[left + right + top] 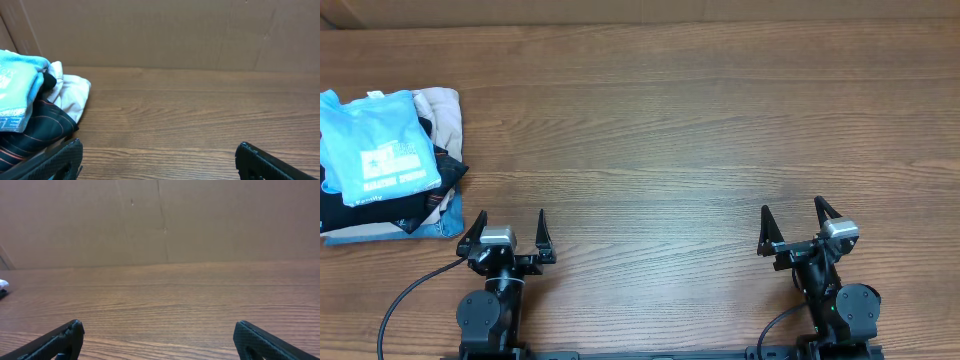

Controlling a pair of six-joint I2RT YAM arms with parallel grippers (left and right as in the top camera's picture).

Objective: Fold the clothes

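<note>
The sky-blue T-shirt (375, 145) with white print lies folded on top of a pile of clothes at the table's left edge. In the left wrist view its blue edge (17, 85) shows at the far left. My left gripper (508, 232) is open and empty, near the front edge, just right of the pile. In its wrist view the jaws (159, 150) are wide apart over bare wood. My right gripper (793, 222) is open and empty at the front right, its jaws (157, 330) wide apart over bare wood.
Under the blue shirt lie a black garment (380, 208) with red stripes (40, 125) and a beige garment (442, 115), also seen in the left wrist view (72, 95). A light blue piece (430, 228) lies at the bottom. A brown wall (160, 220) stands behind the wooden table (680, 130).
</note>
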